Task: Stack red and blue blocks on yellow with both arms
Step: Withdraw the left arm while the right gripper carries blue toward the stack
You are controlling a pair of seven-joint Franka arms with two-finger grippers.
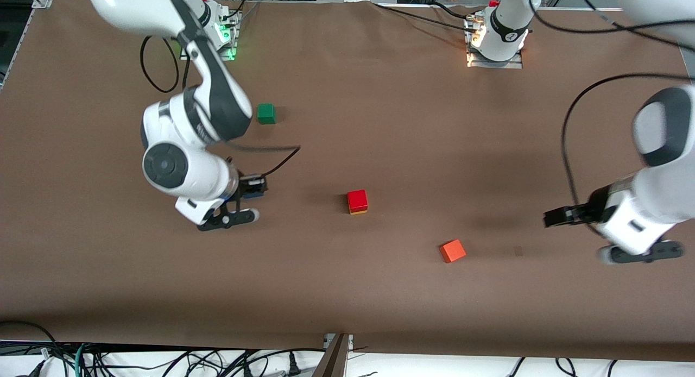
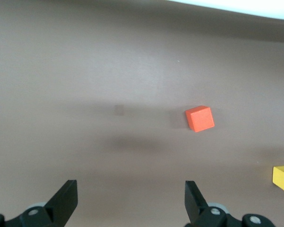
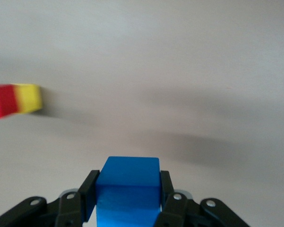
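The red block (image 1: 357, 199) sits on the yellow block (image 1: 358, 211) near the table's middle. Both also show in the right wrist view, red (image 3: 2, 100) and yellow (image 3: 28, 98), and at the edge of the left wrist view, where the yellow block (image 2: 282, 177) is clearest. My right gripper (image 1: 228, 219) is shut on the blue block (image 3: 127, 182) and holds it above bare table toward the right arm's end, apart from the stack. The gripper's own view (image 3: 127, 196) shows the block clamped between both fingers. My left gripper (image 1: 640, 253) is open and empty (image 2: 131, 198) over the left arm's end.
An orange cube (image 1: 452, 251) lies nearer the front camera than the stack, toward the left arm's end; it also shows in the left wrist view (image 2: 199, 118). A green cube (image 1: 266, 113) lies close to the right arm's elbow. Brown table (image 1: 380, 312).
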